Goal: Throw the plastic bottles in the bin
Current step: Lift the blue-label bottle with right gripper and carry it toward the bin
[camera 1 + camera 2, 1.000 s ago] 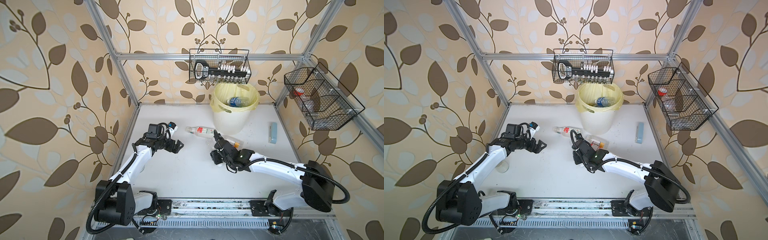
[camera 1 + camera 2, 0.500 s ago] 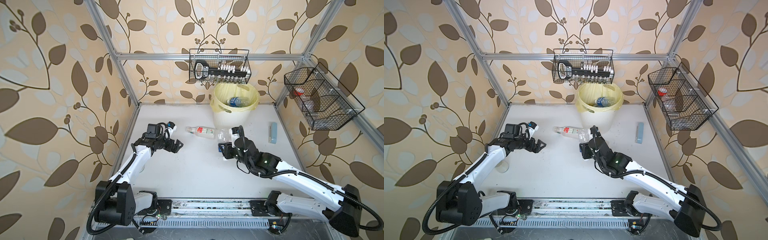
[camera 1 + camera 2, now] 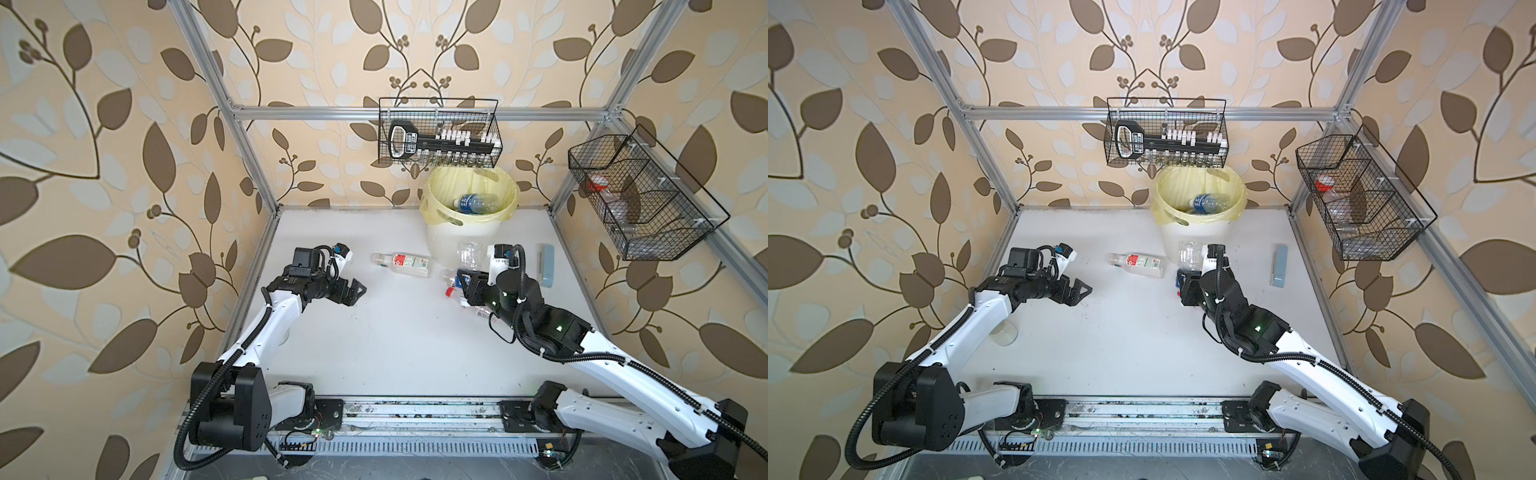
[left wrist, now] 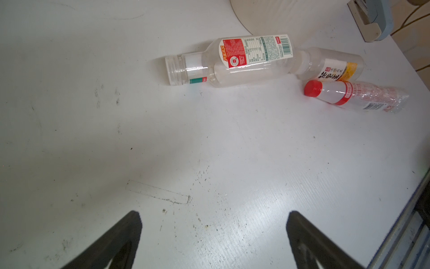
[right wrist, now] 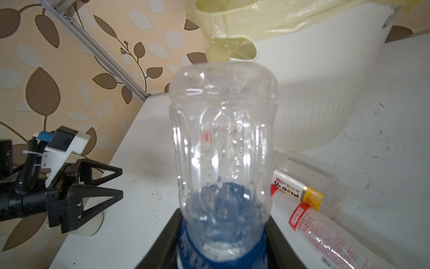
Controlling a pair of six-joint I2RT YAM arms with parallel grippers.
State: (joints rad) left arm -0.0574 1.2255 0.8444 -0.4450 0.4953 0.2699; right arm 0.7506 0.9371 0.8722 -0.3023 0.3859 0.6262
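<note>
Right hand [image 5: 221, 233] clamped on blue-label bottle [image 5: 223, 139], txt cut off & unreadable; left hand [image 4: 213, 216] wide open, empty; red-label bottle [image 4: 244, 60] shows barcode.

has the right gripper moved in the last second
Yes. In both top views the right gripper, shut on a bottle, has swung rightward, from by the bin's left edge toward its middle.

bin [image 3: 441, 243]: at 12 o'clock on table [image 3: 395, 345] | one bottle [image 3: 476, 203]: in bin | second bottle [image 3: 401, 264]: on table, bin's 8 o'clock | third bottle [image 3: 468, 254]: bin's 6 o'clock | stapler [image 3: 546, 270]: bin's 4 o'clock
</note>
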